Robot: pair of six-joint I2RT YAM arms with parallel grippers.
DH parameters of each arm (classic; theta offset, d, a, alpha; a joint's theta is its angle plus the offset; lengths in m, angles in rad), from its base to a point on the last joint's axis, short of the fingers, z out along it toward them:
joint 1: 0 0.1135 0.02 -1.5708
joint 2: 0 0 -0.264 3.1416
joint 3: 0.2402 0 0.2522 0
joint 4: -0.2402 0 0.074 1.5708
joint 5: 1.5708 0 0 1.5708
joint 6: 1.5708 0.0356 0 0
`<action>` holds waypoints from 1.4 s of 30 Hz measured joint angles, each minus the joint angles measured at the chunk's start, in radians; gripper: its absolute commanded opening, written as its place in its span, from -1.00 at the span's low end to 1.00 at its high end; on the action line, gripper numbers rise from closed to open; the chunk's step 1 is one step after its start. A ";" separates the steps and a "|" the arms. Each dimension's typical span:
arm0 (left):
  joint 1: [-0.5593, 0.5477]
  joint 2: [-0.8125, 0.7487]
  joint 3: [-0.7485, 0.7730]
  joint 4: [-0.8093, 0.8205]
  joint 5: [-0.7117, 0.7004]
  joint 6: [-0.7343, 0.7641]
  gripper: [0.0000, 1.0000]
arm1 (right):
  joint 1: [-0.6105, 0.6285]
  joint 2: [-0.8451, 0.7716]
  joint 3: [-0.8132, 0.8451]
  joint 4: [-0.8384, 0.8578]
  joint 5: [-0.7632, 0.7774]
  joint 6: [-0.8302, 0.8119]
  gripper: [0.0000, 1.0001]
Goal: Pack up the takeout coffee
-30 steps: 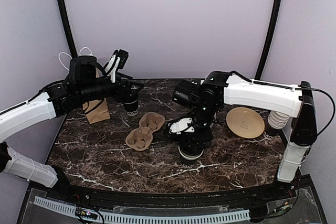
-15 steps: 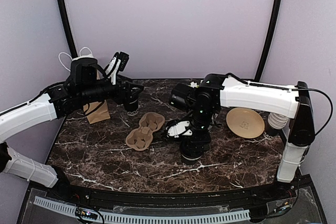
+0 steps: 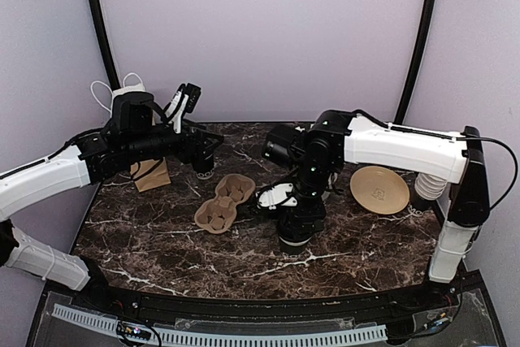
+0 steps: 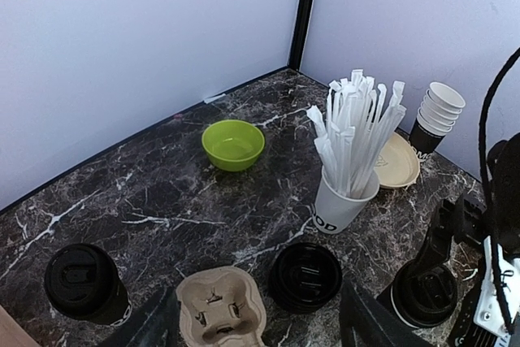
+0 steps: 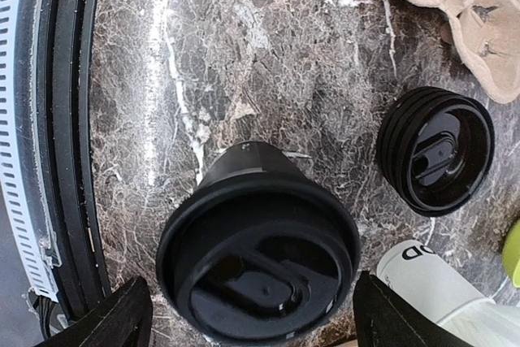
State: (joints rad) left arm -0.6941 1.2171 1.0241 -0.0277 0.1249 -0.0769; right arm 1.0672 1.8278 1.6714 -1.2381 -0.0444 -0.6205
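Black takeout coffee (image 5: 258, 259): where does it lie from your right claw (image 5: 253, 310)?
— Straight below it, upright, axis vertical, between jaws spread clear of its sides. Your left claw (image 4: 260, 323), likewise spread and empty, sits farther off.

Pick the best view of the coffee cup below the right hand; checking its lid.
Right wrist: the coffee cup shows its lid from above. Top external hides most under the arm; left wrist shows its side.

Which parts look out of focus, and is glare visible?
Left wrist: only the left fingers, at the bottom edge, look soft. Right wrist: right fingers soft too, mild highlights on the takeout coffee lid. Top external: evenly lit, sharp, no strong glare.
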 measured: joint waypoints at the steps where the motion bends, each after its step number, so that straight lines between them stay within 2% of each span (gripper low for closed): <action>1: 0.000 0.007 0.000 -0.002 0.005 -0.006 0.36 | 0.000 -0.009 -0.002 0.000 0.001 0.000 0.72; 6: 0.000 0.059 0.002 -0.014 0.058 -0.041 0.29 | -0.019 -0.101 -0.030 0.002 -0.013 0.001 0.68; 11: -0.018 0.120 0.002 -0.014 0.128 -0.095 0.26 | -0.109 -0.254 -0.093 0.041 -0.089 0.027 0.63; 17: -0.106 0.227 0.043 -0.037 0.188 -0.126 0.32 | -0.284 -0.494 -0.369 0.195 -0.239 0.124 0.57; 22: -0.161 0.330 0.102 -0.041 0.241 -0.161 0.44 | -0.404 -0.595 -0.600 0.312 -0.412 0.223 0.49; 29: -0.164 0.388 0.106 -0.024 0.288 -0.232 0.45 | -0.452 -0.558 -0.774 0.437 -0.597 0.306 0.39; 42: -0.201 0.503 0.139 0.076 0.391 -0.294 0.41 | -0.455 -0.353 -0.717 0.472 -0.773 0.277 0.16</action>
State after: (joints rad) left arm -0.8951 1.7199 1.1629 0.0486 0.5159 -0.3706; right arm 0.6117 1.4750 0.9543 -0.7666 -0.8173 -0.3435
